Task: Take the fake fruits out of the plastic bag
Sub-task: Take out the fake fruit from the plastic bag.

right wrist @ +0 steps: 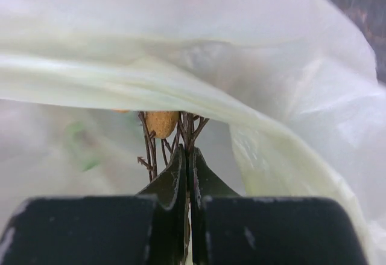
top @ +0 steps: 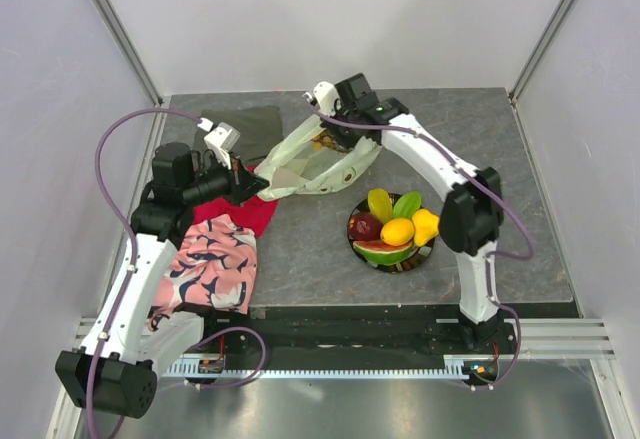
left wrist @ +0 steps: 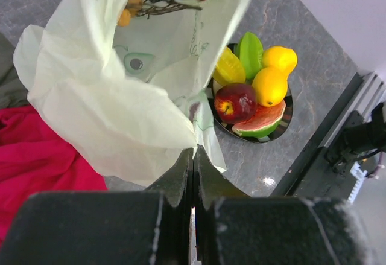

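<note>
Grey table (top: 500, 159); plastic bag (top: 310, 164) diagonally across

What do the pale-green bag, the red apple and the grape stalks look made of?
The crinkly pale-green translucent bag looks like thin plastic film, semi-matte: it creases sharply and light passes through it. The dark red apple is likely hard moulded plastic, glossy, with bright highlights on its skin. The brownish grape bunch has thin dark matte stalks, perhaps plastic or wire; the view is too blurred to tell.

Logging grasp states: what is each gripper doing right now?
Left gripper: closed on an edge of the plastic bag.
Right gripper: closed on the stem of the grape bunch, inside the bag.
</note>
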Motion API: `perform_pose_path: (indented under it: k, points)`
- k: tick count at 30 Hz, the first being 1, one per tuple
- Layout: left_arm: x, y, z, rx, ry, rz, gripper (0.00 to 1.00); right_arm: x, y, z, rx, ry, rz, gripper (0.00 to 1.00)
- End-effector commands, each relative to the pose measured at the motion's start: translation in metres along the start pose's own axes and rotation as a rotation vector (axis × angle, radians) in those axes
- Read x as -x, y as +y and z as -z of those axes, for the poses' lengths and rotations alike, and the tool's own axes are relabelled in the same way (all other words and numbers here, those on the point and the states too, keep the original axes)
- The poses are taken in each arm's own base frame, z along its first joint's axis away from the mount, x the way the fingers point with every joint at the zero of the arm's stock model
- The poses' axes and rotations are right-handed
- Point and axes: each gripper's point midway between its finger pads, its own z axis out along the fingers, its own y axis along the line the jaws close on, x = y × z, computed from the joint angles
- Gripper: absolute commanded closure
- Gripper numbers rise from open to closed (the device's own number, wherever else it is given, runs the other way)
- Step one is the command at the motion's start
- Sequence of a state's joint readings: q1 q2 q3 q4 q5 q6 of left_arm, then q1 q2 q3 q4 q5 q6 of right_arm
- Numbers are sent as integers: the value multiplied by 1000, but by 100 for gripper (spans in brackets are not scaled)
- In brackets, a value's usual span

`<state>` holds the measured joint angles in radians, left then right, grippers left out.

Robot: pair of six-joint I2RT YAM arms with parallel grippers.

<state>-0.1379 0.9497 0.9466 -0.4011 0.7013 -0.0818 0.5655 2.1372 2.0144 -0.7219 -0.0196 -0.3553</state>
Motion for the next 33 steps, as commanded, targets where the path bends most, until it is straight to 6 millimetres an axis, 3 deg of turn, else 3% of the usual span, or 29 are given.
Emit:
perform_pose_path:
  k: [1, 5, 9, 12, 16, 22, 28, 31, 33]
  points:
    - [9, 6, -6, 39, -25, -117, 98, 51, 47, 77, 259, -240, -12, 100]
    - [11, 11, -10, 69, -20, -164, 98, 53, 62, 100, 339, -279, -28, 100]
    - [20, 23, -11, 138, -50, -149, 98, 47, 78, 109, 433, -276, -2, 100]
    - [38, 37, -15, 216, -105, -75, 98, 33, 85, 112, 467, -233, 32, 100]
    - [70, 41, -24, 214, -163, -76, 98, 20, 91, 118, 499, -182, 66, 100]
    - [79, 60, -53, 211, -125, -84, 98, 44, 94, 149, 535, -263, 70, 100]
    - [90, 55, -58, 172, -142, -101, 99, 46, 87, 173, 492, -287, 91, 100]
    - [83, 58, -58, 187, -129, -82, 98, 51, 83, 195, 480, -328, 99, 100]
    - [76, 60, -60, 191, -119, -64, 98, 51, 92, 210, 524, -361, 119, 100]
